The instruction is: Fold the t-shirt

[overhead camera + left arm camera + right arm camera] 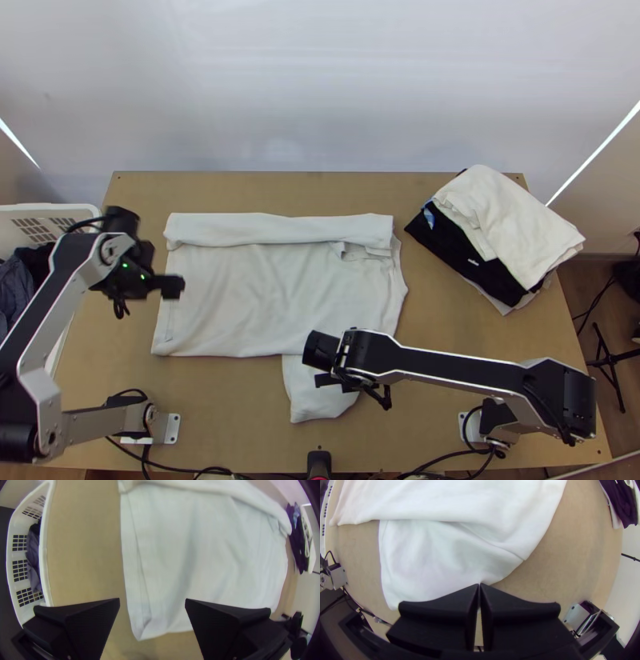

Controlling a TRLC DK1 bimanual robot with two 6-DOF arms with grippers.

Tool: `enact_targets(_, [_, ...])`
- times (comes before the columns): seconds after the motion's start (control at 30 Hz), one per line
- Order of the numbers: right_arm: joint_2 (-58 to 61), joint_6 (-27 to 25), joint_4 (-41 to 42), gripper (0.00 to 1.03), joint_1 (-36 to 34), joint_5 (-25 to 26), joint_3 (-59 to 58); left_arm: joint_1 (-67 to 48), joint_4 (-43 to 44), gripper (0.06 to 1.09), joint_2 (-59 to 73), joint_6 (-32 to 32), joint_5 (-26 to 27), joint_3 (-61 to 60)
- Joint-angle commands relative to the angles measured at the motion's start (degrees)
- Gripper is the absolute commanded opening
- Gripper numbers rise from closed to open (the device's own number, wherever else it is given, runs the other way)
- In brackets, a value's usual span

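The shirt (264,296) lies on the counter (232,400), with a strip (272,228) of it folded over along its far side. A loose part (308,404) comes out from under its near edge and lies in front. The basket (72,210) is left of the shirt, past the counter's side, with clothes (18,280) in it. The pile (512,232) is on the counter, right of the shirt and reaching farther back. The left gripper (172,286) is over the shirt's left edge, the right gripper (326,381) over the loose part. Cables (264,474) run in front of the shirt, along the counter's near edge. The stand (610,360) is on the floor (588,308), right of the shirt and beyond the counter. The backdrop (320,88) is behind the shirt.
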Motion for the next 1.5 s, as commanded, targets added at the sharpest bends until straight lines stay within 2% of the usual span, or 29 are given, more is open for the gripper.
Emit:
enact_targets(0.0, [0.03,-0.92,-0.51,0.03,-0.39,1.22,0.08,-2.95,-16.61,0.99,5.94,4.94,-6.2,-1.03])
enact_targets(0.1, [0.38,-0.92,-0.51,0.03,-0.48,1.22,0.61,-3.13,-14.5,0.99,3.83,8.36,-10.51,-6.39])
enact_targets(0.2, [0.47,-0.92,-0.51,0.03,-0.48,1.31,0.61,-2.77,-10.37,0.99,1.64,10.56,-11.83,-11.57])
enact_targets(0.23, [0.56,-0.92,-0.51,0.03,-0.48,1.31,0.52,-2.42,-9.93,0.95,1.72,10.83,-11.83,-12.72])
enact_targets(0.3, [0.73,-0.92,-0.51,0.03,-0.48,1.31,0.43,-2.42,-6.15,0.87,0.93,11.27,-11.83,-14.82])
enact_targets(0.43, [1.0,-0.92,-0.51,0.03,-0.48,1.31,0.43,-2.16,-1.41,0.51,-0.47,11.35,-11.65,-16.41])
enact_targets(0.47, [1.0,-0.92,-0.51,0.03,-0.48,1.4,0.43,-2.16,-0.62,0.43,-0.74,11.35,-11.65,-16.76])
enact_targets(0.5, [1.0,-0.92,-0.51,0.03,-0.57,1.31,0.52,-2.25,-0.09,0.42,-0.74,11.35,-11.3,-16.93])
enact_targets(0.6, [1.17,-1.01,-0.51,0.03,-0.48,1.31,0.52,-2.86,0.7,0.42,-0.12,12.14,-10.77,-17.9])
enact_targets(0.8, [1.44,-1.18,-0.51,0.03,-0.48,1.31,0.61,-5.59,-0.09,0.53,-0.47,12.67,-9.89,-18.16])
enact_targets(1.0, [1.52,-1.27,-0.51,0.03,-0.39,1.66,0.61,-5.85,-0.7,0.53,-0.12,13.11,-7.17,-17.64])
enact_targets(1.1, [1.52,-1.27,-0.51,0.03,-0.31,2.01,0.69,-5.94,-0.7,0.57,0.23,13.02,-6.03,-17.2])
enact_targets(1.47, [1.61,-1.36,-0.51,0.03,-0.22,2.27,0.96,-6.11,-0.09,0.56,0.41,12.76,-4.53,-17.29])
